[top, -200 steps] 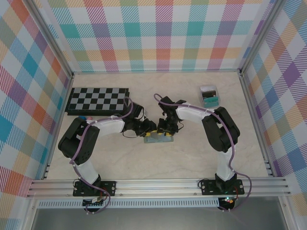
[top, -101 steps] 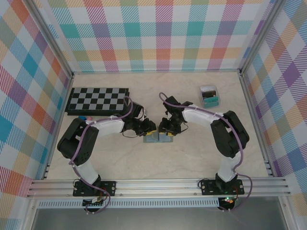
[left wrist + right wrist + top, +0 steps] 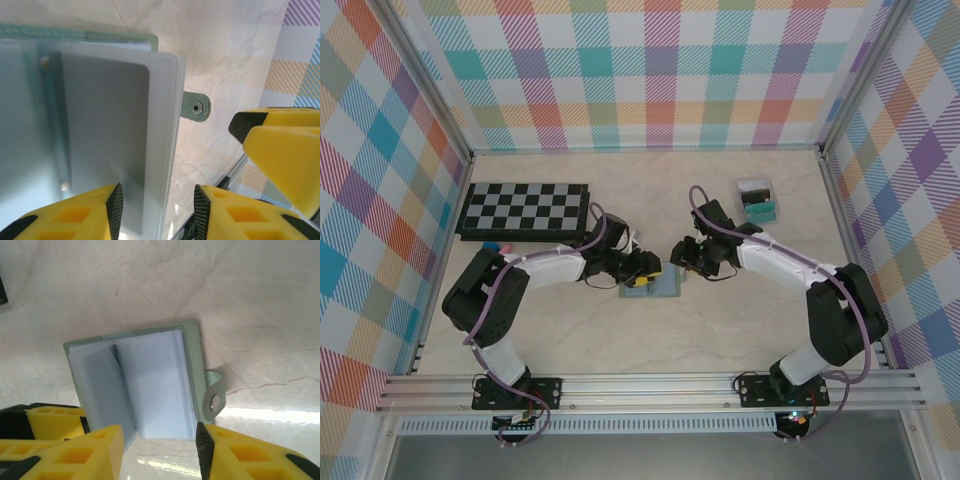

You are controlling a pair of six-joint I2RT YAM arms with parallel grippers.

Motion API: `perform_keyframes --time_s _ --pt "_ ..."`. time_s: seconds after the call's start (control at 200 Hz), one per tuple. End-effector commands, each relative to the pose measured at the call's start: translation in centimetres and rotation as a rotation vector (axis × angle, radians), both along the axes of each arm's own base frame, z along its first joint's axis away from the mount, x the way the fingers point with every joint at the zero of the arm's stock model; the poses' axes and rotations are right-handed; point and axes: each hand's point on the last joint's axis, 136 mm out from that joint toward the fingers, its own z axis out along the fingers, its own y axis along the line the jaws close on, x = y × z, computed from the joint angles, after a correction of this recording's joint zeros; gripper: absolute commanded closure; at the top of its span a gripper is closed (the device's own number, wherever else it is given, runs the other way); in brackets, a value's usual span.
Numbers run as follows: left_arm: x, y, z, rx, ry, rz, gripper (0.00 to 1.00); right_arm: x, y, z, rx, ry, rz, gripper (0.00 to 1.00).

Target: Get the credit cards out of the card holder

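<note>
The sage-green card holder (image 3: 663, 288) lies open on the table between both grippers. In the left wrist view its grey-blue inner pockets (image 3: 105, 135) face up and the tab clasp (image 3: 196, 106) sticks out to the right. My left gripper (image 3: 155, 192) is open, straddling the right pocket's layered edge just above it. In the right wrist view the wallet (image 3: 150, 385) shows one pocket flap lifted. My right gripper (image 3: 160, 432) hangs open just off its near edge. I cannot tell the credit cards apart from the pockets; nothing yellow shows inside.
A folded chessboard (image 3: 525, 210) lies at the back left, with small blue and pink blocks (image 3: 497, 245) at its front edge. A clear box with teal and black contents (image 3: 756, 200) stands at the back right. The two grippers (image 3: 642, 270) (image 3: 682, 255) are close together.
My right arm has swung out to the right and its gripper has drawn back off the wallet. My left gripper has shifted slightly right over the wallet's left half.
</note>
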Motion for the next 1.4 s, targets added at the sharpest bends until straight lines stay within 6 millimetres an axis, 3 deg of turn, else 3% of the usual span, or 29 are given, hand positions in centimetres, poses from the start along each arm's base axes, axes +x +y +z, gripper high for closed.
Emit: perform_keyframes --time_s 0.0,0.49,0.9,1.395 --pt "0.7 -0.8 1.1 -0.017 -0.020 -0.006 0.53 0.8 -0.3 1.1 0.012 -0.054 -0.023 0.55" --pt "1.2 3.1 -0.6 0.226 -0.056 0.078 0.55 0.3 2.6 -0.8 0.094 0.051 0.098 0.58" --pt "1.2 4.1 -2.4 0.278 -0.007 0.114 0.67 0.1 3.4 -3.1 0.065 0.151 0.133 0.63" --pt "1.3 4.6 -2.9 0.291 0.013 0.126 0.68 -0.4 3.9 -5.0 -0.006 0.208 0.179 0.58"
